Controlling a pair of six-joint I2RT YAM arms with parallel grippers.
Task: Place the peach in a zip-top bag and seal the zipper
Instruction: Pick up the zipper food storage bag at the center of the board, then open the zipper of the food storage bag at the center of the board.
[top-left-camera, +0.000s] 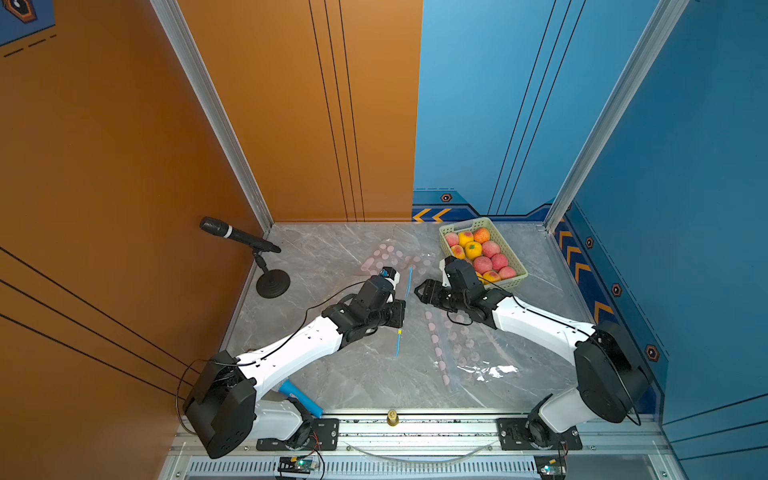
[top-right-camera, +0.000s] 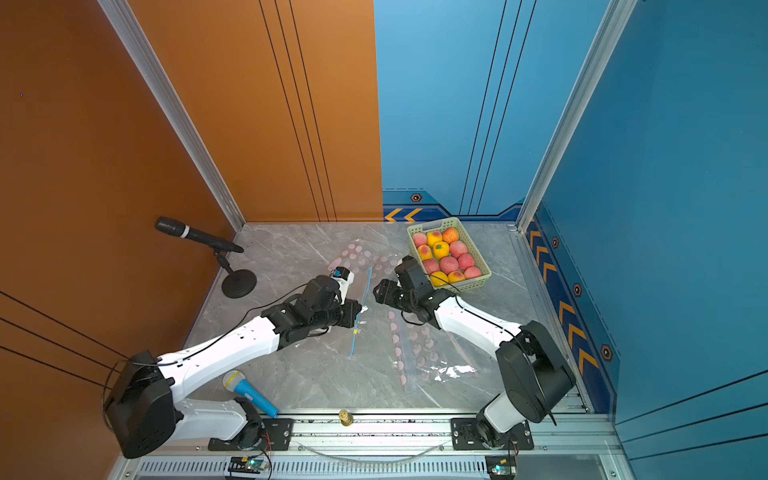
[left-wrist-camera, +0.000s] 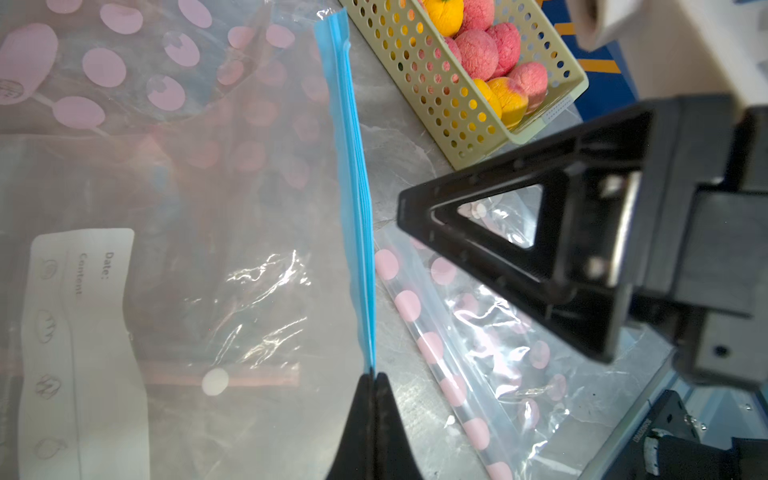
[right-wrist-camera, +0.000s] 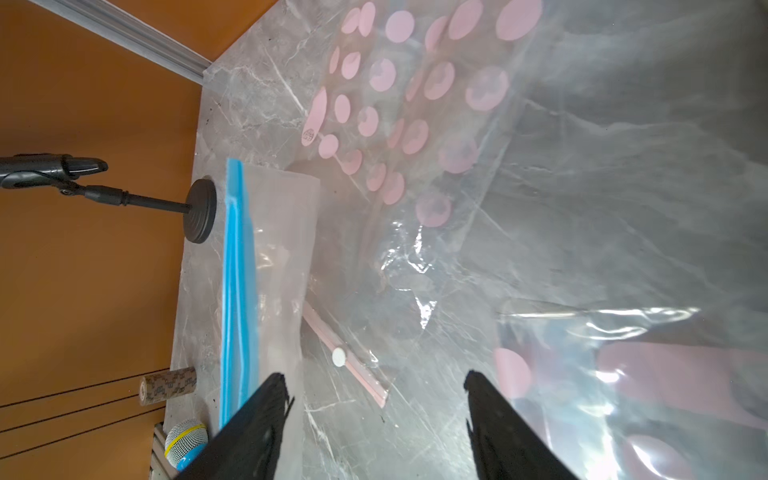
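— Black fingers (left-wrist-camera: 355, 424) of the left end effector (left-wrist-camera: 372, 376) are seen pressed together. What is clamped between them?

— The blue zipper (left-wrist-camera: 353, 166) of the zip-top bag (left-wrist-camera: 232, 291) is pinched there, partway along the strip. In the left wrist view the bag's clear film is spread to one side of the strip. A white label (left-wrist-camera: 83, 332) printed "Date" and "Content" is carried on it.

— And how is the right end effector (right-wrist-camera: 372, 374) set?

— Its jaws are spread apart. In the right wrist view one finger is placed right by the blue zipper, though whether it is touched cannot be told. In both top views the two end effectors are pointed towards each other across the thin blue line, close together.

— Where are the peaches (top-left-camera: 483, 264) found?

— They are contained in the pale green basket (top-left-camera: 509, 284), mixed with yellow fruit. The basket is set at the far right of the desk (top-left-camera: 357, 386), just behind the right wrist.

— What else is laid out?

— A second clear bag (top-left-camera: 457, 353) with pink dots is laid flat beside the right forearm. More pink-dotted film (top-left-camera: 386, 249) is seen beyond the left end effector. A black microphone (top-left-camera: 232, 233) on a stand is set at the far left corner. A blue-handled microphone (top-right-camera: 249, 390) is lodged beside the left arm's base.
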